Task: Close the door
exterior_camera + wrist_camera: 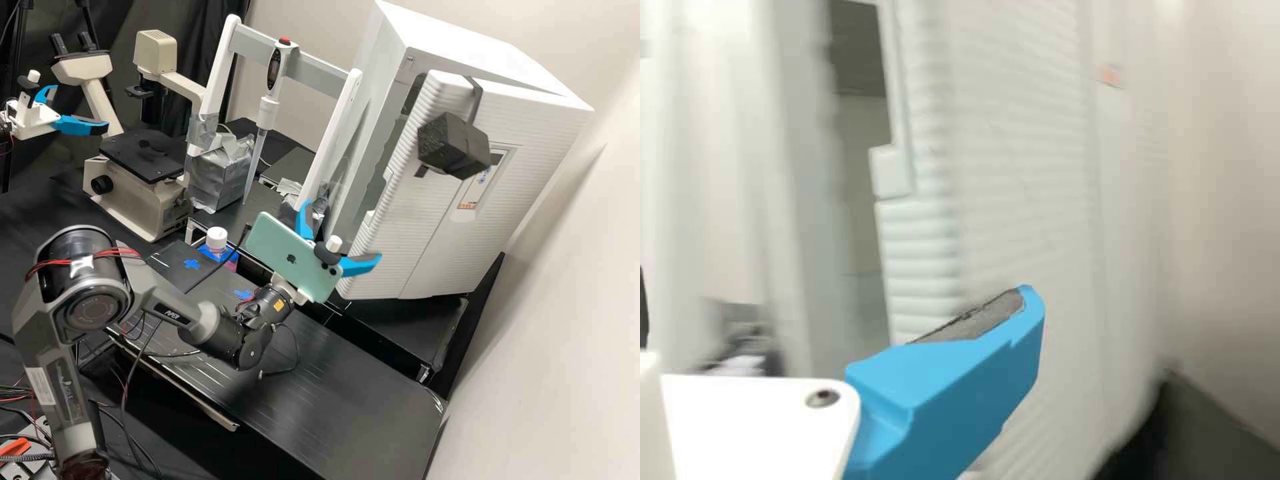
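White door point(427, 220) stands ajar, open-fingered gripper point(344, 230) near its free edge

In the high view, the door hangs on the front of a large white cabinet point(467, 50), with an opening between its free edge and the cabinet's body. A black block point(445, 141) sits on the door's face, and a dark strap point(477, 100) passes over its top edge. The gripper is near the lower part of that free edge, its two blue fingers spread well apart with nothing between them. One finger overlaps the door in this view; I cannot tell whether they touch. A pale green phone point(287, 257) is mounted on the arm's wrist. Farther off, a pipette point(272, 73) hangs upright on a white stand point(217, 87), near a microscope point(137, 193). A white-capped bottle point(217, 238) stands near the bench point(333, 407).

In the wrist view, a blue finger with a grey pad lies in front of the door's ridged face. Much is blurred, but the opening seems to run alongside the door's edge, where a small white catch point(890, 172) sits.
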Controlling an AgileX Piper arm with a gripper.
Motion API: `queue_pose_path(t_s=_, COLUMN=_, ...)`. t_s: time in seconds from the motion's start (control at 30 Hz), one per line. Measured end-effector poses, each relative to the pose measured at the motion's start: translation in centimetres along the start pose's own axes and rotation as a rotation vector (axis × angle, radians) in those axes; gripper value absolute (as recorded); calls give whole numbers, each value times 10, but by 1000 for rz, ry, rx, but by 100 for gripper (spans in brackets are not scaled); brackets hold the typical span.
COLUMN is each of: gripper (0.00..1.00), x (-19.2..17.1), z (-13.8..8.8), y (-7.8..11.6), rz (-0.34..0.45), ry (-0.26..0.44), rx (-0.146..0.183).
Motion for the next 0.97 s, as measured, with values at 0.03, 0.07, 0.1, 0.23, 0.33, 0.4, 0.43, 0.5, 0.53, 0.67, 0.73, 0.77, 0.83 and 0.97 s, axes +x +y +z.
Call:
queue_pose_path(t_s=0.03, gripper=100, x=1, z=-3, y=-3, rz=-9, ry=18, rx=2)
queue_pose_path(t_s=0.07, gripper=100, x=3, z=-5, y=-5, rz=-20, ry=36, rx=1)
queue_pose_path(t_s=0.1, gripper=100, x=4, z=-7, y=-6, rz=-26, ry=48, rx=1)
queue_pose_path(t_s=0.23, gripper=100, x=8, z=-12, y=-9, rz=-37, ry=74, rx=4)
queue_pose_path(t_s=0.33, gripper=100, x=8, z=-12, y=-11, rz=-43, ry=77, rx=8)
queue_pose_path(t_s=0.4, gripper=100, x=9, z=-11, y=-12, rz=-47, ry=72, rx=12)
queue_pose_path(t_s=0.43, gripper=100, x=9, z=-11, y=-13, rz=-47, ry=72, rx=14)
queue_pose_path(t_s=0.5, gripper=100, x=9, z=-11, y=-14, rz=-51, ry=71, rx=15)
queue_pose_path(t_s=0.53, gripper=100, x=10, z=-12, y=-14, rz=-52, ry=76, rx=16)
queue_pose_path(t_s=0.67, gripper=100, x=9, z=-13, y=-19, rz=-50, ry=76, rx=19)
queue_pose_path(t_s=0.73, gripper=100, x=5, z=-14, y=-22, rz=-33, ry=62, rx=9)
queue_pose_path(t_s=0.77, gripper=100, x=3, z=-15, y=-23, rz=-11, ry=55, rx=7)
queue_pose_path(t_s=0.83, gripper=100, x=-3, z=-19, y=-28, rz=38, ry=33, rx=7)
queue_pose_path(t_s=0.97, gripper=100, x=-19, z=-28, y=-37, rz=96, ry=8, rx=42)
